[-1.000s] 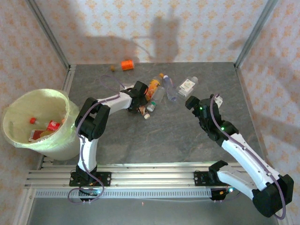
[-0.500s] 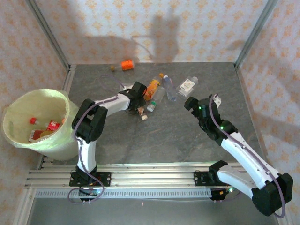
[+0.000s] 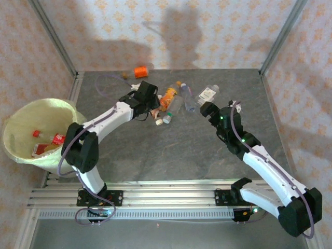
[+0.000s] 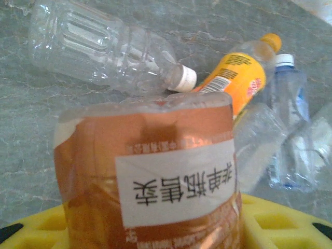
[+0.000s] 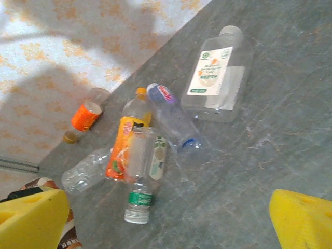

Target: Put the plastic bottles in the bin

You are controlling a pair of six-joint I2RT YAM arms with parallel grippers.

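With the left fingers closed on the brown-labelled bottle near the tabletop's middle, lift it clear of the other bottles, carry it over the bin beyond the left edge, then release; the right fingers gape empty.

Glossy clear plastic bottles — matt table
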